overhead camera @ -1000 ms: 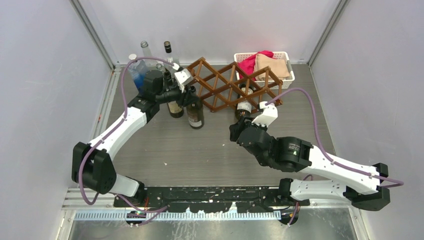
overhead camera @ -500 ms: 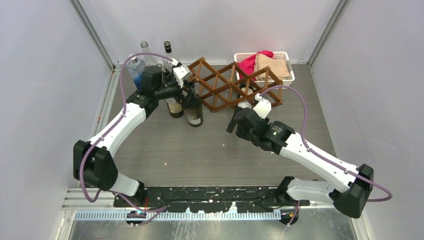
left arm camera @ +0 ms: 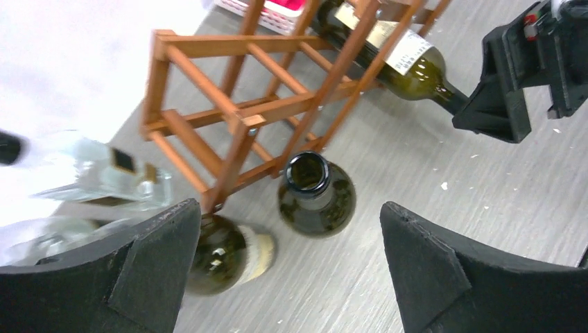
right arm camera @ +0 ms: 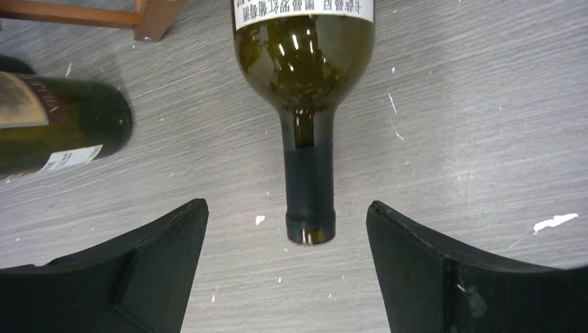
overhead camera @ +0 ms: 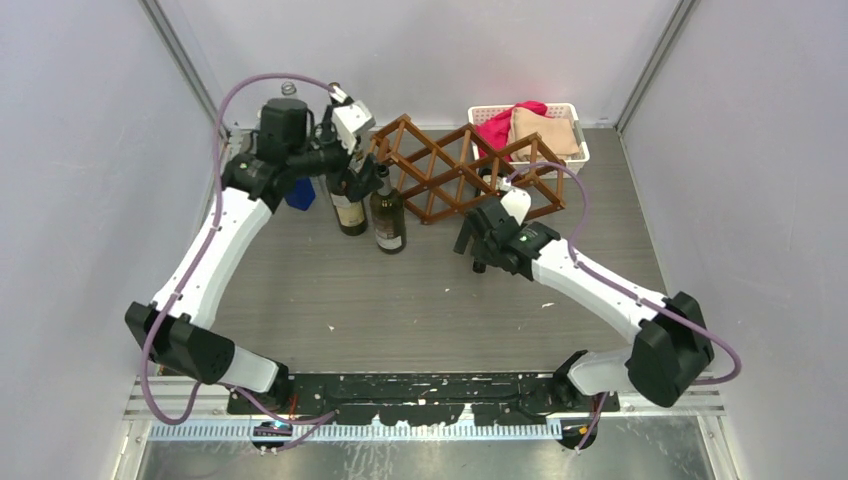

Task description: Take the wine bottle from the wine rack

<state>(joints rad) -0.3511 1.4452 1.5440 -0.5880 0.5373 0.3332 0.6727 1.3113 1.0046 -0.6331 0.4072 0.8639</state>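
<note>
The brown wooden wine rack [overhead camera: 450, 170] stands at the back middle of the table. One green wine bottle [right arm camera: 305, 62] lies in a low cell of it, with its neck sticking out toward the near side. My right gripper [right arm camera: 288, 205] is open, a finger on each side of the neck tip without touching it. In the top view this gripper [overhead camera: 472, 252] sits just in front of the rack's right half. My left gripper [left arm camera: 291, 208] hangs open above two upright green bottles [left arm camera: 315, 194] [left arm camera: 225, 253] at the rack's left end [left arm camera: 229, 104] and holds nothing.
A white basket [overhead camera: 573, 152] with pink and tan cloths stands behind the rack on the right. Clear glass bottles [left arm camera: 104, 180] and a blue object [overhead camera: 300, 193] crowd the back left corner. The two upright bottles [overhead camera: 347, 210] [overhead camera: 388, 222] stand close together.
My left gripper opened, let go of the upright bottle and rose up and back. My right gripper opened wider and moved down around the lying bottle's neck.
</note>
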